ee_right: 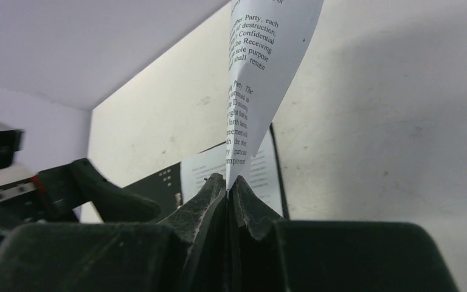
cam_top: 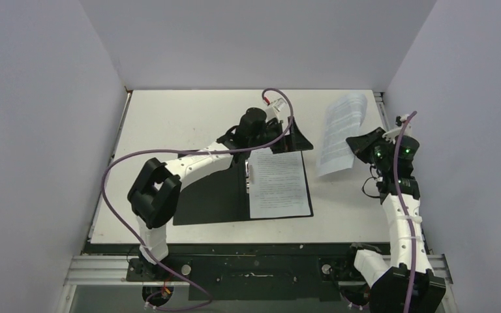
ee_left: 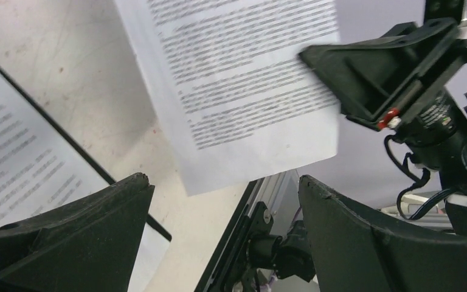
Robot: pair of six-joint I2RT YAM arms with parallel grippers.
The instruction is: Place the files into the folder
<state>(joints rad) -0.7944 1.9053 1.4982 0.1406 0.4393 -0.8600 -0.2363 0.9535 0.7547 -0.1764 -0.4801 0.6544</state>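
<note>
top external view is showing the folder (cam_top: 209,195) lying open on the bench (cam_top: 169,111), its black inside facing up. the flat sheet (cam_top: 277,182), densely printed, is resting on the folder's right half, its edges sitting just inside the cover.

the right hand (cam_top: 364,146) is hovering over the bench's right side, off the folder, and is clenching the lifted sheet (cam_top: 340,134) by its right edge. that page is hanging in the air, curling and leaning toward the far side of the bench, apart from both the folder and the flat sheet.

right wrist view is making the grip plain: both fingers (ee_right: 210,204) are pressing together with the paper's edge pinched between them, and the page is rising up from their tips.

the left hand (cam_top: 292,142) is sitting over the folder's far right corner, just beyond the flat sheet's far edge. it is not touching the cover. left wrist view is showing its fingers spread wide with nothing between them, and the lifted sheet and right hand are facing it across the bench.
</note>
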